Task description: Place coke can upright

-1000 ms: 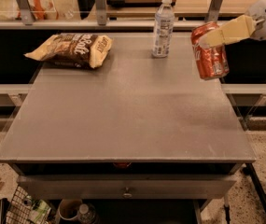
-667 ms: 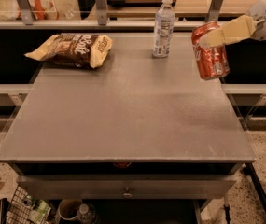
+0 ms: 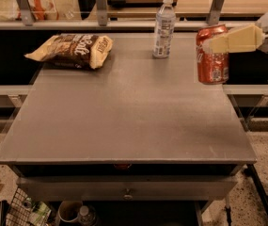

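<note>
The coke can (image 3: 212, 62) is red with white markings and a silver top. It hangs nearly upright at the right edge of the grey table (image 3: 129, 112). My gripper (image 3: 218, 40) reaches in from the right, its cream fingers (image 3: 239, 37) clamped around the can's upper part. The can's base hangs above the table.
A clear water bottle (image 3: 164, 27) with a white cap stands at the table's back, left of the can. A chip bag (image 3: 72, 51) lies at the back left. A shelf rail runs behind the table. A basket with items (image 3: 35, 211) sits below the front.
The can has turned from a slight tilt to nearly upright in my gripper. The bottle and chip bag have not moved.
</note>
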`<state>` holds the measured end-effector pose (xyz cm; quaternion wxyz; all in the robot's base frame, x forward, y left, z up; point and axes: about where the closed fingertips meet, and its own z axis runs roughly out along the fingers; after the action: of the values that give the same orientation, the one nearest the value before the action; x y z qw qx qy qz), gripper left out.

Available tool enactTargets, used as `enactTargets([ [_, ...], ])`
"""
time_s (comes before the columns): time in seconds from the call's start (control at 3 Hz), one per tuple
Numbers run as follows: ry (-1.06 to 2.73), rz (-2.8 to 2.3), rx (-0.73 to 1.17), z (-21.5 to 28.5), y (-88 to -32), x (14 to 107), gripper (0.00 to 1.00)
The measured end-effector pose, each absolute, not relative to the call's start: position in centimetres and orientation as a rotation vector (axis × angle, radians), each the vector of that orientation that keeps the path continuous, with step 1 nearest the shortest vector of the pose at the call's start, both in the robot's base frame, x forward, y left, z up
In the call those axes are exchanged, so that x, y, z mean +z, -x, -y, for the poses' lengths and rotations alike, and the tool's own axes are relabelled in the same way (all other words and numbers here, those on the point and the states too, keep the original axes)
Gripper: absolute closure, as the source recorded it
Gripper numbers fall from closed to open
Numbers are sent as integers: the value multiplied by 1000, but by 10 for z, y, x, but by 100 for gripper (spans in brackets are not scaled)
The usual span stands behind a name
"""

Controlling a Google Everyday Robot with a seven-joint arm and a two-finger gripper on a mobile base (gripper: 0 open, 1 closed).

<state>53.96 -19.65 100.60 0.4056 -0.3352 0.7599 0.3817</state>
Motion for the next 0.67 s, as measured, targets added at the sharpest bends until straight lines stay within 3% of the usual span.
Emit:
enactTargets([
  [0.67, 744, -1695, 832, 174, -513, 977, 100],
])
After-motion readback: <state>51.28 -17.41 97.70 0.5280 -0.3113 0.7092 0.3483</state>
